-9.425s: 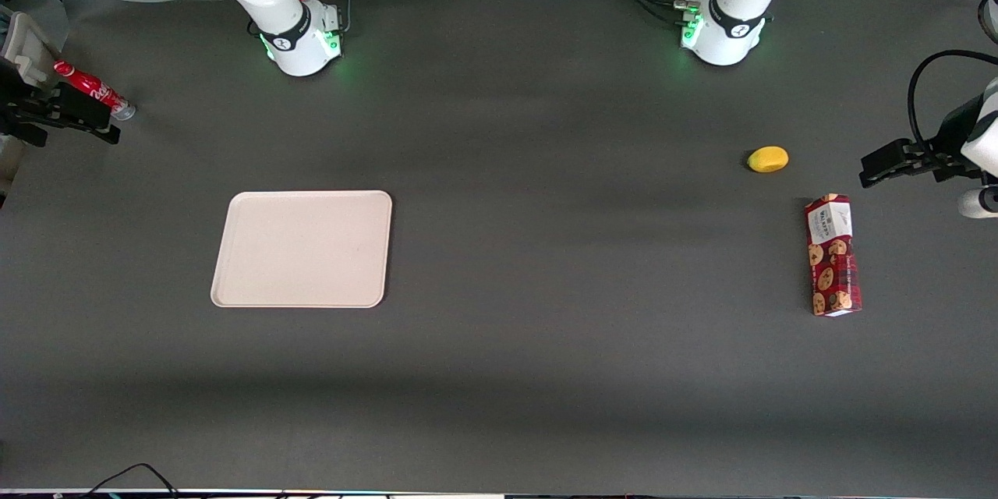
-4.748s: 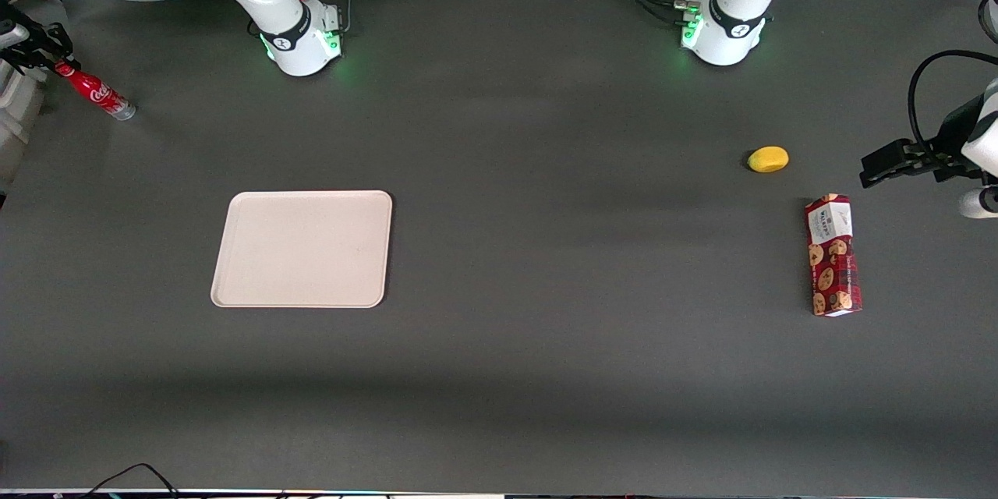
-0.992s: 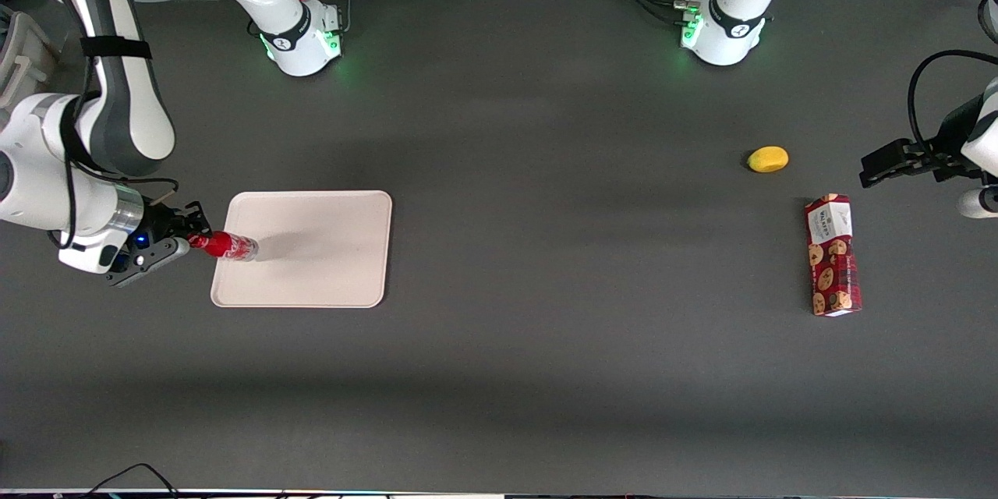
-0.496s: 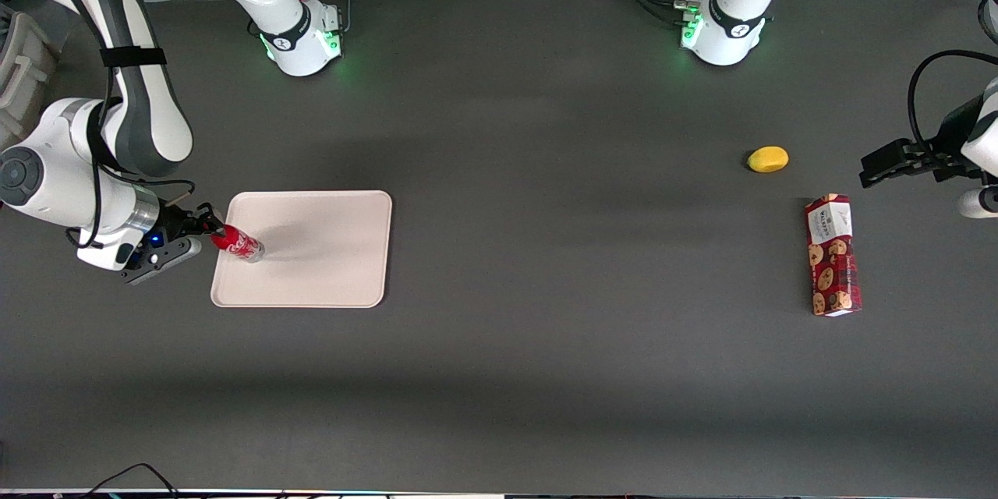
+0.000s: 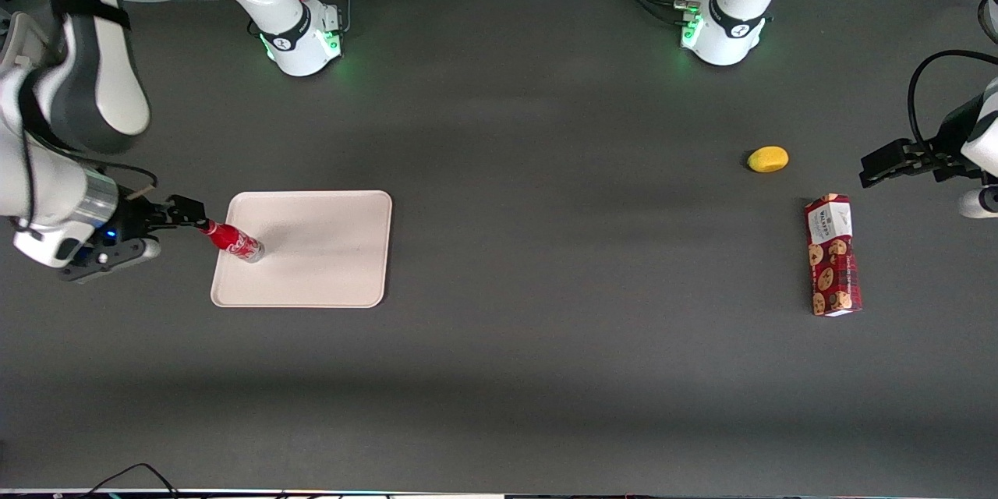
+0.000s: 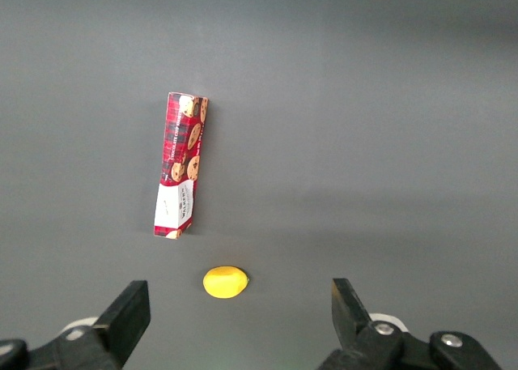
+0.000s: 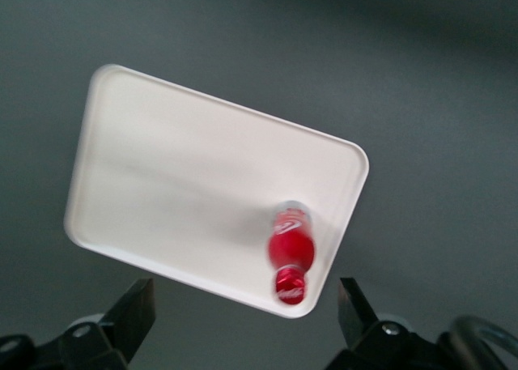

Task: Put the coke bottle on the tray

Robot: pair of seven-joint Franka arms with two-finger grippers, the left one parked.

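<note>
Right wrist view alone shows tool spread wide (coke bottle stands free on tray).

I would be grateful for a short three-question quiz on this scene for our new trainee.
1. True or false: the coke bottle lies flat on the table, apart from the tray.
2. The right arm's hand is: A) open, close to the bottle's cap; B) shut on the bottle; C) shut on the tray's rim.
3. Which is nearer the front camera, the cookie box or the yellow fruit?

Key:
1. False. It stands upright on the tray, near the edge toward the working arm's end.
2. A.
3. The cookie box.
</note>
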